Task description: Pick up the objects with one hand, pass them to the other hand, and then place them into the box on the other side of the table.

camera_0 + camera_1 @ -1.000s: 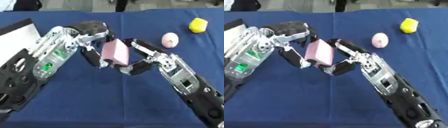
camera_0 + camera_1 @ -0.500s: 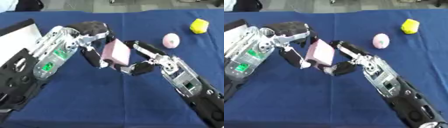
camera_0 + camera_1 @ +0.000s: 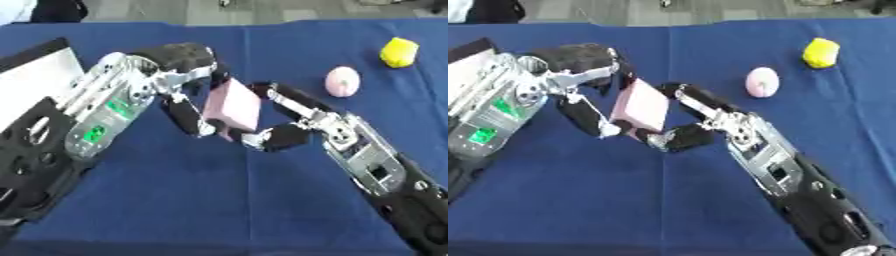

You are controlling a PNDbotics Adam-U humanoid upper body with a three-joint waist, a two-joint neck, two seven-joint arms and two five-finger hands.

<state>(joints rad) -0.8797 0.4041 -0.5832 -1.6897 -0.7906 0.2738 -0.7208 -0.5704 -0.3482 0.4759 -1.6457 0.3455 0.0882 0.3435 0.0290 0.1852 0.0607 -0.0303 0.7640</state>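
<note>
Above the blue worktop (image 3: pixel 219 200), a pink block (image 3: pixel 232 106) is pinched between the left hand (image 3: pixel 188 102) and right hand (image 3: pixel 284 120). If one is released early, the block could be dropped.

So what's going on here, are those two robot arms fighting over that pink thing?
Not fighting: it looks like a handover. The robot's left hand and right hand both have fingers curled round a pale pink rectangular block, held in the air above the blue tablecloth. A pink egg-shaped object and a yellow blocky object lie on the cloth on the robot's right. A white box with a dark rim sits at the left edge.
</note>
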